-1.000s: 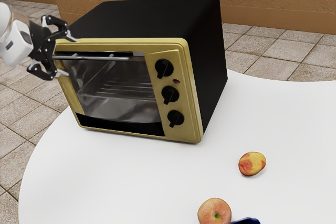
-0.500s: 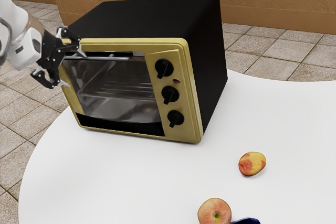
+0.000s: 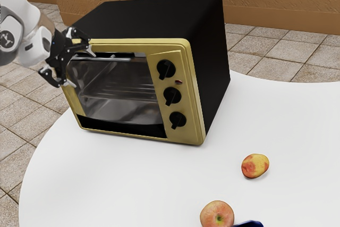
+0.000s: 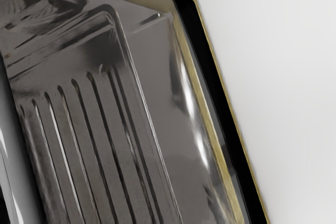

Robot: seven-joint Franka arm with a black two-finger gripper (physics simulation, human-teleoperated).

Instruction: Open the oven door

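White round worktop (image 3: 122, 184) carried everything. Black oven (image 3: 159, 17) with gold front sat near its far edge. Oven door (image 3: 119, 104) was shut, rack visible through its glass, also in wrist view. End effector (image 3: 82, 68) was spread, fingertips apart, nothing pinched, at door's upper corner toward exterior view's left, near one end of handle (image 3: 118, 59); contact could not be told. Three black knobs (image 3: 166, 69) ran down front beside door. Apple (image 3: 217, 214) lay well apart from oven, just beside dark blue thing (image 3: 249, 224), partly cut off. Smaller red-yellow fruit (image 3: 255, 166) lay nearer oven.
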